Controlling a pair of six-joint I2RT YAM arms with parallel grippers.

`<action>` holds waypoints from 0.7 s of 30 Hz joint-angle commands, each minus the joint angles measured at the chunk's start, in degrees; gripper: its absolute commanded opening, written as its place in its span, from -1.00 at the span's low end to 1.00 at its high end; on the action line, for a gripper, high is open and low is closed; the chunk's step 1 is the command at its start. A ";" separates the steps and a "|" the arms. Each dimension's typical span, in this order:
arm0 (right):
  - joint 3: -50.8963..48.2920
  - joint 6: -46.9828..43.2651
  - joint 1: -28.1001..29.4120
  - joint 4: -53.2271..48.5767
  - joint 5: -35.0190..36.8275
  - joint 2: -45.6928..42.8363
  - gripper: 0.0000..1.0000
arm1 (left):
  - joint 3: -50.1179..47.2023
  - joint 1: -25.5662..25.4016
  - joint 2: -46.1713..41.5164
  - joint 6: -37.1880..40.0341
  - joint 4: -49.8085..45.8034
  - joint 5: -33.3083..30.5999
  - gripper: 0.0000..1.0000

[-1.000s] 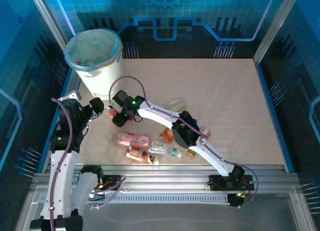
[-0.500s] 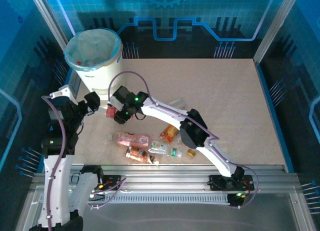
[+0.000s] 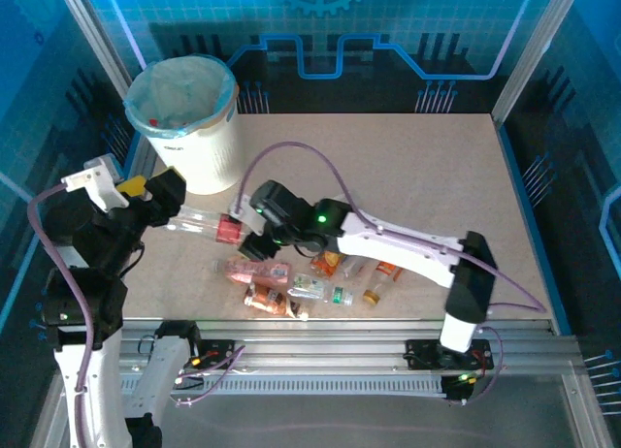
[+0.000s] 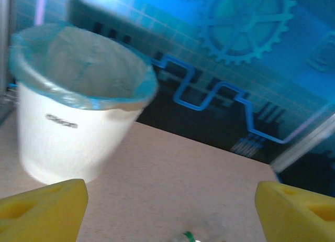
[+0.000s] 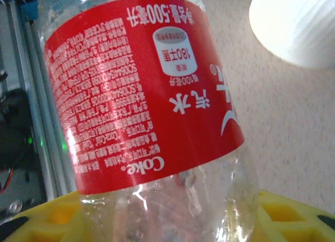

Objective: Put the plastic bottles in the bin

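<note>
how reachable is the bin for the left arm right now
Likely yes: the left gripper is open and the bin stands just ahead, only bare table between. The right gripper's red-label bottle is off that line.

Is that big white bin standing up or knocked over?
Upright: the bin stands on its base on the table, its bag-lined mouth facing up.

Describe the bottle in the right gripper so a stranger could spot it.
Start at the white bin at the table's far left. Just nearer than it, the right gripper clamps a clear bottle, apart from the heap of bottles by the near edge. Its broad red Coke label with white print sets it apart.
</note>
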 commanded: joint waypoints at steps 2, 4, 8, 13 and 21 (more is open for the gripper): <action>-10.34 3.51 -0.09 6.37 4.24 -13.27 -0.03 | -0.92 -0.22 -1.94 -6.50 5.63 10.21 0.70; -15.73 4.28 -0.49 7.70 5.22 -19.65 -0.03 | -2.46 -0.31 -2.43 -8.78 7.88 12.28 0.70; -21.95 6.07 -1.74 7.68 5.25 -30.01 -0.04 | -3.36 -0.39 -1.32 -11.98 9.44 17.43 0.70; -27.36 8.02 -2.91 5.96 6.67 -41.95 -0.02 | -6.76 -1.05 -0.88 -19.96 18.09 24.36 0.68; -27.31 9.88 -5.63 3.14 4.35 -50.12 -0.01 | -4.55 -17.42 4.34 -15.40 18.77 20.29 0.68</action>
